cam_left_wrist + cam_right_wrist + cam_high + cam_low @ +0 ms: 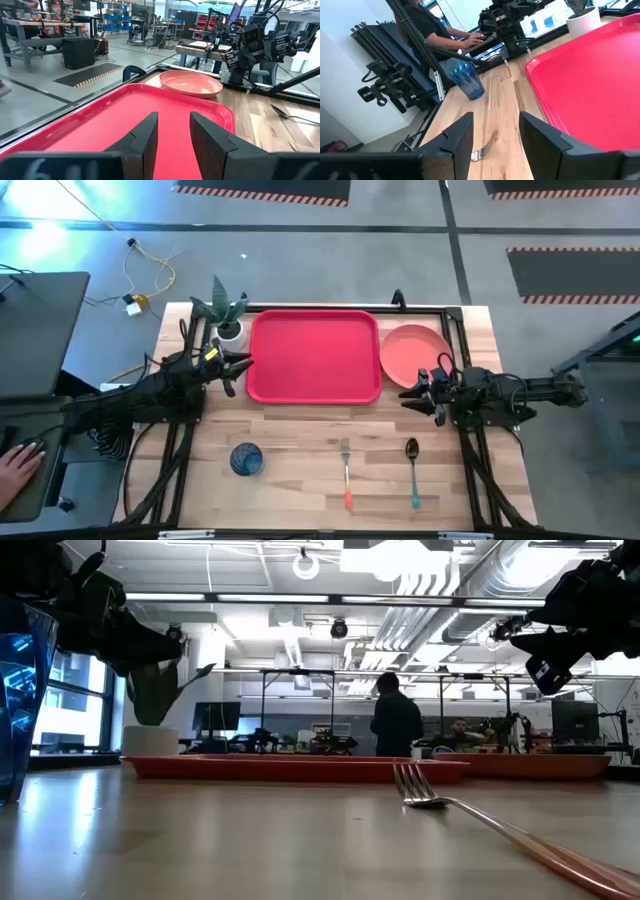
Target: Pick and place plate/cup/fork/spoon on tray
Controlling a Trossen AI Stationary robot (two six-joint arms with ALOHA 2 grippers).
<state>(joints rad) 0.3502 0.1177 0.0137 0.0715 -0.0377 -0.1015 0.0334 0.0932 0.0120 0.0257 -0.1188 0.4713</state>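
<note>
The red tray lies at the middle of the table's far side, with nothing on it. The pink plate rests on the table against the tray's right edge. Near the front edge stand the blue cup, the fork with its orange handle and the spoon with its teal handle. My left gripper hangs open over the tray's left rim. My right gripper hangs open above the table just near of the plate, pointing toward the table's left edge. Both are raised, with nothing between their fingers.
A white pot with a green plant stands at the tray's far left corner, close to my left gripper. A person's hand rests on a desk left of the table. Bare wood lies between the tray and the cutlery.
</note>
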